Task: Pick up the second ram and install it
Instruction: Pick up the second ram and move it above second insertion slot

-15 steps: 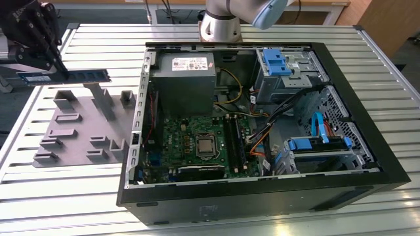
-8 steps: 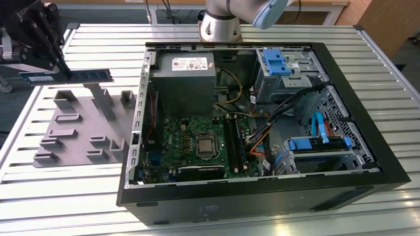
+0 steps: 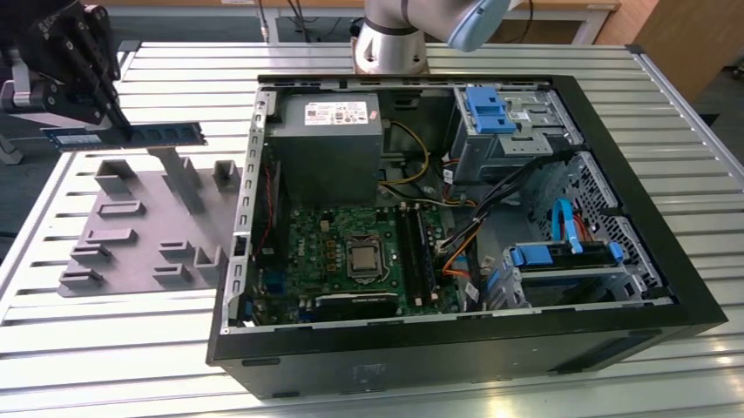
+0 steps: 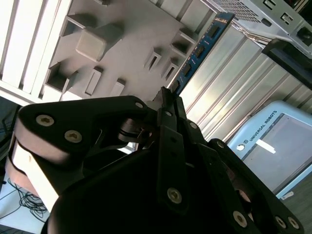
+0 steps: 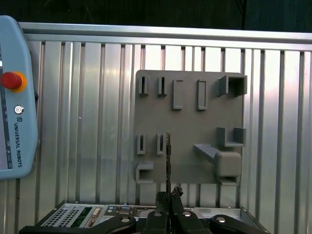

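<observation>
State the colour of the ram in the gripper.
Blue ram with black chips and a bluish label at one end; best in the exterior view.

Blue second ram (image 3: 163, 135) with blue label, grey tray (image 3: 131, 237), ribbed silver table (image 3: 117, 348).

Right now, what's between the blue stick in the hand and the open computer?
The grey tray on the slatted table, in the exterior view, separates the second ram, held in the hand, from the computer case.

Matt grey plastic tray (image 5: 185, 126) on ribbed, seemingly aluminium table (image 5: 87, 122).
</observation>
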Available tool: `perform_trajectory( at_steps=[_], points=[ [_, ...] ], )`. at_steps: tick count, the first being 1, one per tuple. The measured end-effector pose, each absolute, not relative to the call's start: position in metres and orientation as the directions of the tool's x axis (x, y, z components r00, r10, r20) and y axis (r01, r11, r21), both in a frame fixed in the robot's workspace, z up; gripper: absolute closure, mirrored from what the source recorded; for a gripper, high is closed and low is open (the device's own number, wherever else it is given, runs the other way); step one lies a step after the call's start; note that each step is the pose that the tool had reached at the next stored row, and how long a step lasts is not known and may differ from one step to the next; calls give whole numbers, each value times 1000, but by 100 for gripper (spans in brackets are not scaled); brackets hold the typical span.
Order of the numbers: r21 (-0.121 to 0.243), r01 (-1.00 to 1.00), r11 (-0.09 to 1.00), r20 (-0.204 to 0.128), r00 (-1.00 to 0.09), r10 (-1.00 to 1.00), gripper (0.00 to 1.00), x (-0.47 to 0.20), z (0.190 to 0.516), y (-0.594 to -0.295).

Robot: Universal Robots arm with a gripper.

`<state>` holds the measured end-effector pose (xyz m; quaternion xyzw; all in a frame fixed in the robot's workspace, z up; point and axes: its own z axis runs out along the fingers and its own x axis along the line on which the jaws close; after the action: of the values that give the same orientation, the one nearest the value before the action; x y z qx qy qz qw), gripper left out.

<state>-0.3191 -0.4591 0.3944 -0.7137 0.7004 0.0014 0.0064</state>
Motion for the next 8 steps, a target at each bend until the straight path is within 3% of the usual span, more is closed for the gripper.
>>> perform_trajectory(
  at_steps=[8],
  points=[
    [-7,-1000,-19,-11,19,-1000,86,-314,394,-459]
  ],
)
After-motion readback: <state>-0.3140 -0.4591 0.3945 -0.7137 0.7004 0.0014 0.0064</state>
